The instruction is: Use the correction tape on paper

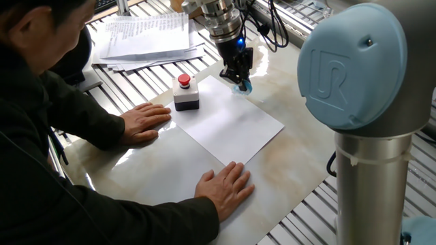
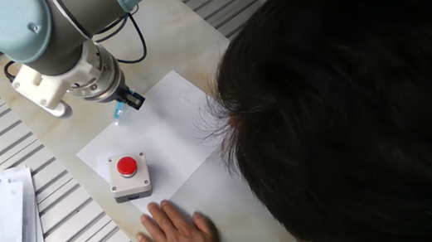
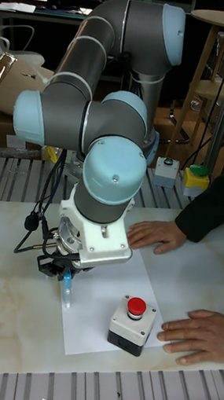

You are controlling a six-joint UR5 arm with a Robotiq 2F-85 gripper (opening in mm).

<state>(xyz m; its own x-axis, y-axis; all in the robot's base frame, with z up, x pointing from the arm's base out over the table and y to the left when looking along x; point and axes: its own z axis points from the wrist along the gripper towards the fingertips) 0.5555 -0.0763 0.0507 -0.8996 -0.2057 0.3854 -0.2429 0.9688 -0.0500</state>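
Together, one fixed view shows one gripper (image 1: 238, 73) pointing down, its two fingers pinching one light-blue correction tape (image 1: 243, 86) whose tip is above the far edge of the single white paper (image 1: 228, 123). One grey button box (image 1: 186, 96) with a red button stands on the paper's left corner. Two human hands lie flat on the marble table (image 1: 293, 153): one hand (image 1: 145, 121) left of the sheet, the other hand (image 1: 227, 186) at its near corner. One stack of printed pages (image 1: 146, 35) lies farther back on the slatted surface.

From the other fixed view, the gripper (image 2: 127, 103) reaches over the paper (image 2: 166, 129) near its edge, and the correction tape (image 2: 118, 112) shows as a small blue sliver below the fingers, held above the sheet. The button box (image 2: 129, 176) is well apart from it, on the same sheet. Only one hand (image 2: 178, 235) is visible; a person's head hides much of the table.

Seen in the tall fixed view, the gripper (image 3: 60, 268) holds the correction tape (image 3: 65, 287) roughly level above the paper (image 3: 89, 322). The button box (image 3: 131, 325) stands on the near edge, with the two hands to the right.
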